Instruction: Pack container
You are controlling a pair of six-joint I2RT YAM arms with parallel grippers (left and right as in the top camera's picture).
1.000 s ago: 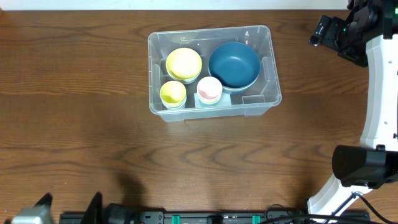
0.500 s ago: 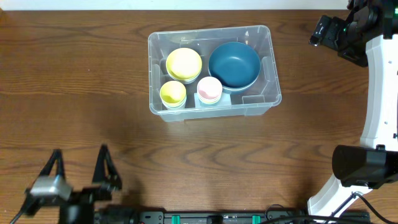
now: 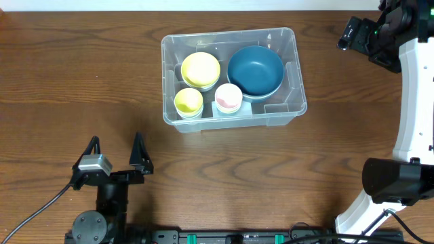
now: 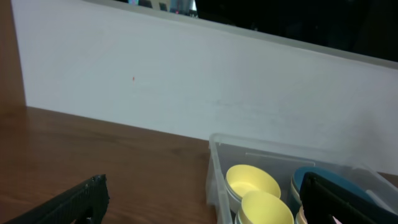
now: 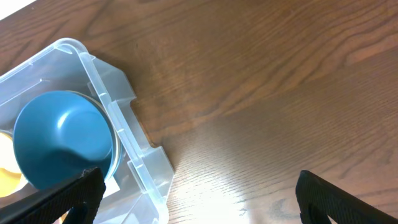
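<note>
The clear plastic container stands at the middle of the far half of the table. It holds a large yellow bowl, a small yellow bowl, a pink-and-white bowl and a blue bowl. My left gripper is open and empty near the front left, well short of the container. Its wrist view shows the container's left wall and the yellow bowls between its spread fingers. My right gripper is open and empty, high at the far right, looking down on the container's right rim and the blue bowl.
The brown wooden table stretches around the container. A white wall bounds the table's far edge. The right arm's white links and base stand along the right side. A black rail runs along the front edge.
My left arm has come down from the bottom left edge into view and moved forward and right toward the container, jaws open. The right arm and the bowls have not moved.
</note>
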